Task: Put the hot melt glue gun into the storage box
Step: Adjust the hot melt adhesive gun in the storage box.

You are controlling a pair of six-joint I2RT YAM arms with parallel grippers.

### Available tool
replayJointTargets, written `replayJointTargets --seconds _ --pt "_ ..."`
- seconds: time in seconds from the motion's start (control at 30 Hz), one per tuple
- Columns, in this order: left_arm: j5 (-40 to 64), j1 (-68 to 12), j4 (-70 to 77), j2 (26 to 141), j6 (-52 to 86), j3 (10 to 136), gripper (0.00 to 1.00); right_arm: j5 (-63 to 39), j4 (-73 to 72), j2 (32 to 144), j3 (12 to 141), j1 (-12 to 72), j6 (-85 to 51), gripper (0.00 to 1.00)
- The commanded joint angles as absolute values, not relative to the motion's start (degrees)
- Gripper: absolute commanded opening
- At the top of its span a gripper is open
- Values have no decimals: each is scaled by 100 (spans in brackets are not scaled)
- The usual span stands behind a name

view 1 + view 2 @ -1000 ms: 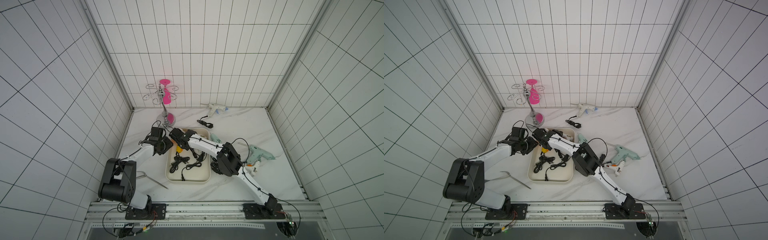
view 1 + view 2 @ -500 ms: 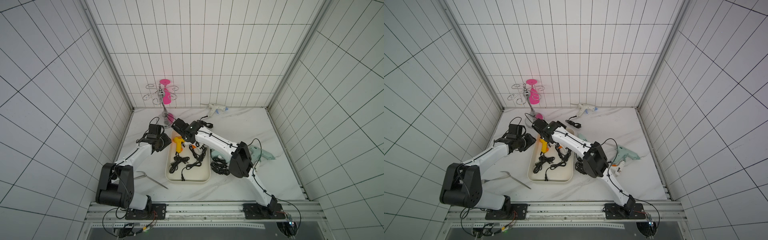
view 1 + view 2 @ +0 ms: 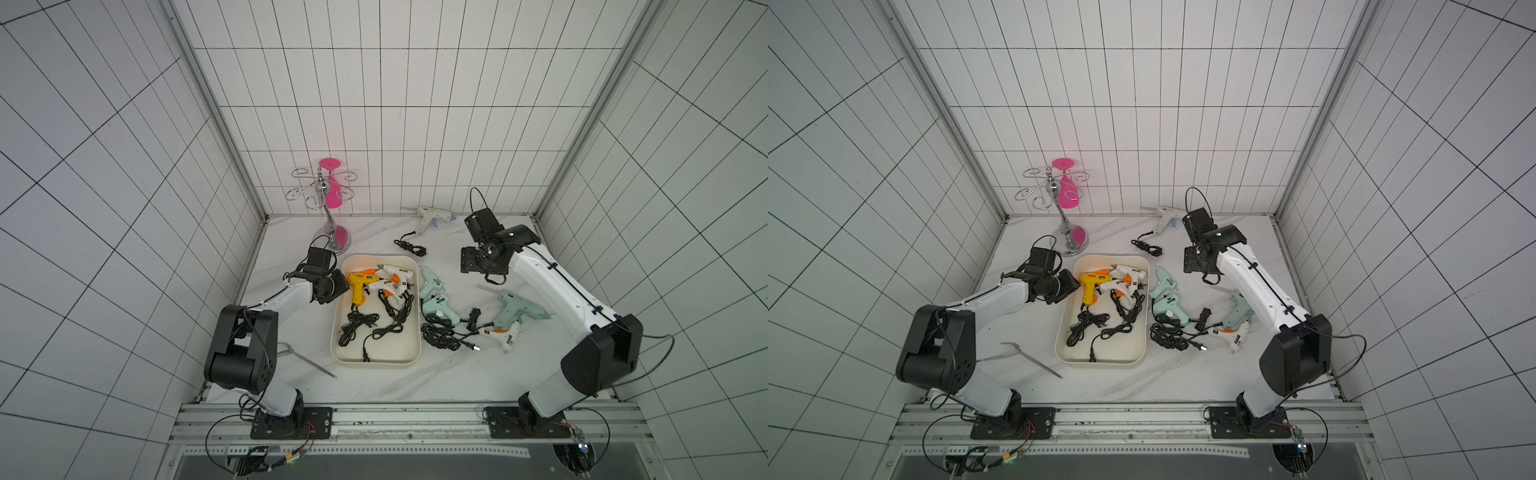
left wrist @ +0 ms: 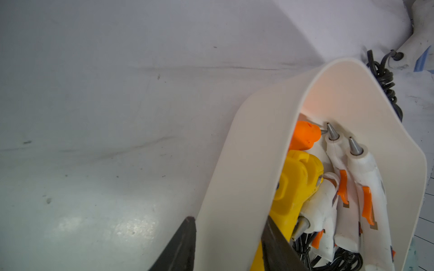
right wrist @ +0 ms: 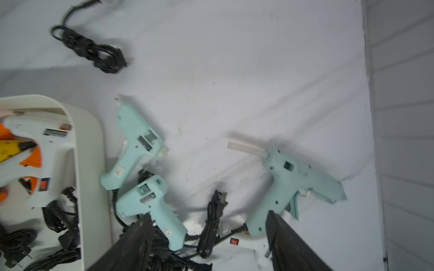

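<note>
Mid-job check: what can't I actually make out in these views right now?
Left gripper on the storage box wall: pinch unclear; left wrist view's edge cuts the fingers, top views too small.
Large mint glue gun: half hidden by the right arm in a top view.
White glue gun in the box: motion-blurred in the right wrist view.

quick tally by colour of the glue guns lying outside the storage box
mint green glue guns: 3
white glue guns: 2
total outside the storage box: 5
</note>
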State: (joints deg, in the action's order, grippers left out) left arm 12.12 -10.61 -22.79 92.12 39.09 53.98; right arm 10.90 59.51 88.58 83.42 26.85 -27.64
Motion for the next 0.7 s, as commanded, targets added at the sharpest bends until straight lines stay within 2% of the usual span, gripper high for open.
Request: replayJointTargets --seconds 0.0,0.17,0.43,0.67 --pt "1188 -1208 -2203 9402 3701 5696 42 238 6004 8377 7274 2337 -3783 77" --pt "829 -1230 -2291 9539 3815 5740 27 -42 5961 7699 6339 1901 -4034 76" --pt "470 -1030 -2162 9581 4122 5687 14 -277 6086 7540 5549 1444 -4175 72" --pt "639 -531 -2066 9577 4160 5650 12 99 6313 7769 5468 1209 -4181 71"
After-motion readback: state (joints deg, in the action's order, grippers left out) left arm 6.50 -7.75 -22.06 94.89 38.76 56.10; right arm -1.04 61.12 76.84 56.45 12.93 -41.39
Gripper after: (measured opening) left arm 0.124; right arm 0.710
